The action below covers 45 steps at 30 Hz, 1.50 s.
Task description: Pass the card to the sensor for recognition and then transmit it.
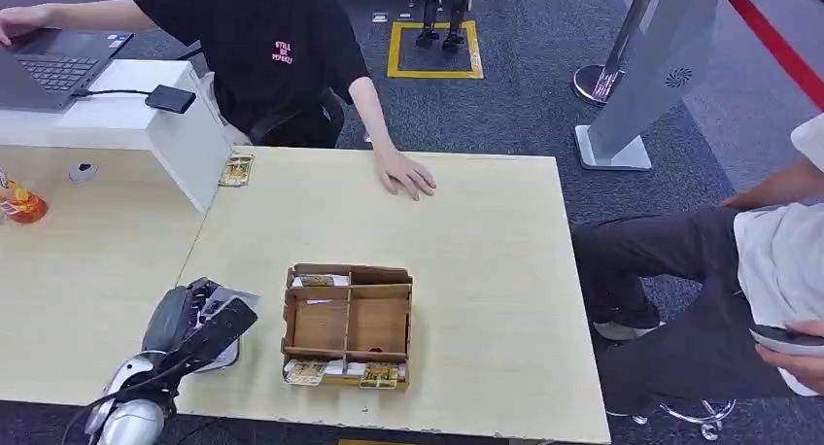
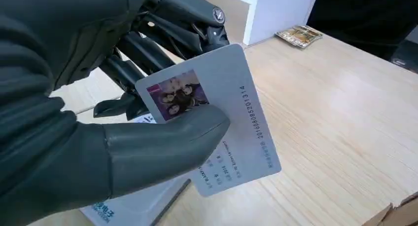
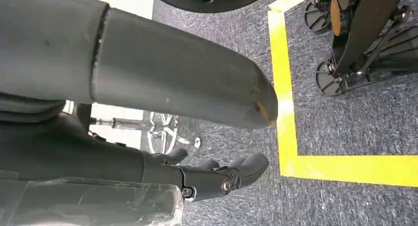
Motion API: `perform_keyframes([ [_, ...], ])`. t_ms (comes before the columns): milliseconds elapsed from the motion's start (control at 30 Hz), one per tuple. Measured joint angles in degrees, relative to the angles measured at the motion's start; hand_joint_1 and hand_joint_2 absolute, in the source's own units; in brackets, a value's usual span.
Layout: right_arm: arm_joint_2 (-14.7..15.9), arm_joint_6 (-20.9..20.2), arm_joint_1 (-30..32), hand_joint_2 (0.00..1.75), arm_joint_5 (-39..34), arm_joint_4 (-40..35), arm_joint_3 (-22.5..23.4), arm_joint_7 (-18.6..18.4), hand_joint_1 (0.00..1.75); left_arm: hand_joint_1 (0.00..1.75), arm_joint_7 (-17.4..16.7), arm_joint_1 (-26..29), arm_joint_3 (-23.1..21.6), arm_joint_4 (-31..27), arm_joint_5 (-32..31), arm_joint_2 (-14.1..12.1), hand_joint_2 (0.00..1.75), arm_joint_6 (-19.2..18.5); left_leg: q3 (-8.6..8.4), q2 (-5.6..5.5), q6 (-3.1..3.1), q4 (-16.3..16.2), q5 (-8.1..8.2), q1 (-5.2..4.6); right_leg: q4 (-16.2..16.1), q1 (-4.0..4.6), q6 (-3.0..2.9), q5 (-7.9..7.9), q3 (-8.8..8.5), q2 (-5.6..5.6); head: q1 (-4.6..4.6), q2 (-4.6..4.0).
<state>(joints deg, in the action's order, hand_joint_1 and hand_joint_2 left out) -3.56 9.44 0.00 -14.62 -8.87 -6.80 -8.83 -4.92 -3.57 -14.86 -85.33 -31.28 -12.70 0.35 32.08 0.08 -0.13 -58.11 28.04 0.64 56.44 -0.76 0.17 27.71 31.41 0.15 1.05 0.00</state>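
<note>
Left hand (image 2: pixel 98 137) pinches the card (image 2: pixel 222 122) between its thick thumb and dark fingers (image 2: pixel 148 53), low over the near left part of the desk (image 1: pixel 486 231). That card is white, with a small group photo at one corner and lines of printed digits along its edge, and it tilts above a white sensor. Just right of the hand sits a brown cardboard tray (image 1: pixel 348 325) with more cards. Right hand (image 3: pixel 197 176) hangs over grey carpet, fingers loosely curled, holding nothing.
</note>
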Motion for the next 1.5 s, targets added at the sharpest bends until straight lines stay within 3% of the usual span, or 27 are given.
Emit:
perform_keyframes([
  [667, 0.02, 0.61, 0.01, 0.0, -0.02, 0.0, -0.04, -0.13, 0.0, 1.75, -2.25, -1.8, 1.13, 5.66, -4.5, 1.29, 1.75, 5.66, 0.03, 0.0, 0.0, 0.01, 0.0, 0.0, 0.0, 0.0, 0.0, 0.0, 0.0, 0.01, 0.0, 0.0],
  [1067, 0.02, 0.7, 0.01, 0.0, -0.02, 0.02, -0.04, -0.13, 0.0, 1.75, -2.25, -1.89, 2.49, 6.27, -4.65, 1.4, 1.75, 5.99, 0.03, 0.0, 0.0, 0.01, 0.0, 0.0, 0.0, 0.0, 0.0, 0.0, 0.01, 0.01, 0.0, 0.0],
  [1367, 0.02, 0.7, 0.03, 0.0, -0.22, 0.02, -0.04, -0.42, 0.0, 1.75, -2.32, -2.02, 2.86, 7.41, -5.18, 0.61, 1.75, 3.23, 0.03, 0.0, 0.0, 0.01, 0.0, 0.0, 0.0, 0.0, 0.0, 0.0, 0.01, 0.01, 0.02, 0.0],
  [1500, 0.02, 0.72, 0.03, 0.0, -0.39, 0.02, -0.04, -0.42, 0.0, 1.75, -3.21, -2.01, 3.01, 7.5, -7.55, 0.22, 1.75, 4.3, 0.03, 0.0, 0.0, 0.01, 0.0, 0.01, 0.0, 0.0, 0.0, 0.0, 0.01, 0.01, 0.0, 0.0],
])
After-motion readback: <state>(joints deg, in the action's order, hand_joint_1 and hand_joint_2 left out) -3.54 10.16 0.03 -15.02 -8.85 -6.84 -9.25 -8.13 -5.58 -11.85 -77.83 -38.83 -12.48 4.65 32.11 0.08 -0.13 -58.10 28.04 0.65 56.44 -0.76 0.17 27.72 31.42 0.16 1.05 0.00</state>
